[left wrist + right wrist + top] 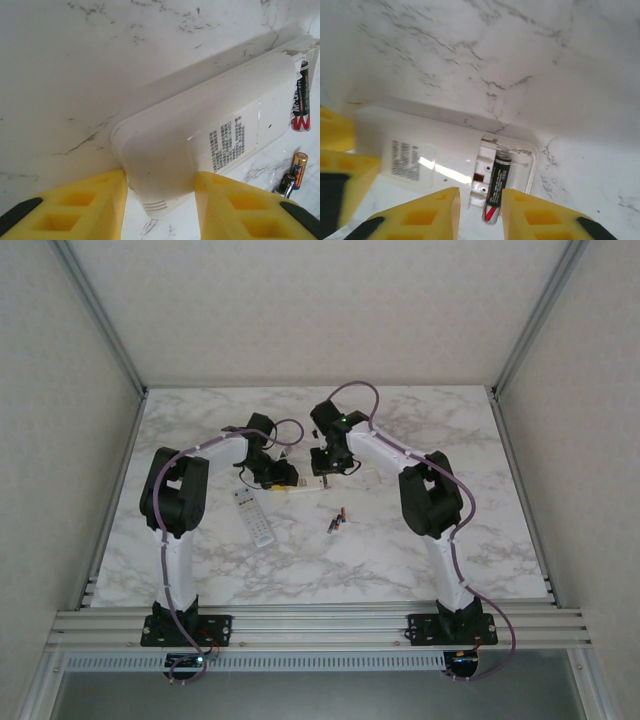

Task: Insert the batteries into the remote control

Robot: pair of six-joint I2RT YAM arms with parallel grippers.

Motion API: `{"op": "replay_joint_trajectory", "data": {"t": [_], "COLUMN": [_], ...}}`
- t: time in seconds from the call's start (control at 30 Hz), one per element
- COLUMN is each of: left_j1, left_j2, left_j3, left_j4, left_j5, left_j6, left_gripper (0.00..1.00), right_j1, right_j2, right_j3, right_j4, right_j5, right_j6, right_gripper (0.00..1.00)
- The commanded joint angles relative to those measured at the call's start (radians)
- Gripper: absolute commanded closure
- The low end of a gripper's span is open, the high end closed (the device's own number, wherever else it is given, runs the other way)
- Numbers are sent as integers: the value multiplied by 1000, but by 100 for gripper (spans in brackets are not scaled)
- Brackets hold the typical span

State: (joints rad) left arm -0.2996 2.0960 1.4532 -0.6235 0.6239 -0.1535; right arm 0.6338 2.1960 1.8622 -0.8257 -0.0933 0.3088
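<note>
The white remote control (200, 130) lies back-side up on the marble, its label facing me. My left gripper (160, 195) is shut on its rounded end, a yellow finger pressing each side. At the other end the battery compartment (512, 160) is uncovered. One black battery (496, 187) with a red and white tip lies in it, its near end sticking out past the edge. My right gripper (480, 205) is open around that battery, with a clear gap on the left side. A few loose batteries (295, 175) lie on the table beside the remote.
A second white remote (253, 517), buttons up, lies on the table in front of the left arm. The loose batteries (336, 520) sit mid-table between the arms. Metal frame rails (320, 622) run along the near edge and both sides.
</note>
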Motion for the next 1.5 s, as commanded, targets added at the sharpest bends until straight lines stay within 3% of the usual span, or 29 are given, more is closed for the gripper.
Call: {"op": "replay_joint_trajectory", "data": {"t": [0.0,0.3,1.47], "left_j1": [-17,-17,-18], "left_j2": [33,27,28], "left_j3": [-3,4,-12], "left_j4": [-8,-5,1], "left_j5": [-56,-43,-52], "left_j6": [-16,-20,-12], "left_gripper": [59,59,61], "right_j1": [9,10,4], "right_j2": [-91,-214,-26], "right_j3": [-35,-271,-222], "right_j4": [-4,132,173], "right_j5": [30,-53,-31], "right_j6": [55,307,216], "right_gripper": [72,79,84]}}
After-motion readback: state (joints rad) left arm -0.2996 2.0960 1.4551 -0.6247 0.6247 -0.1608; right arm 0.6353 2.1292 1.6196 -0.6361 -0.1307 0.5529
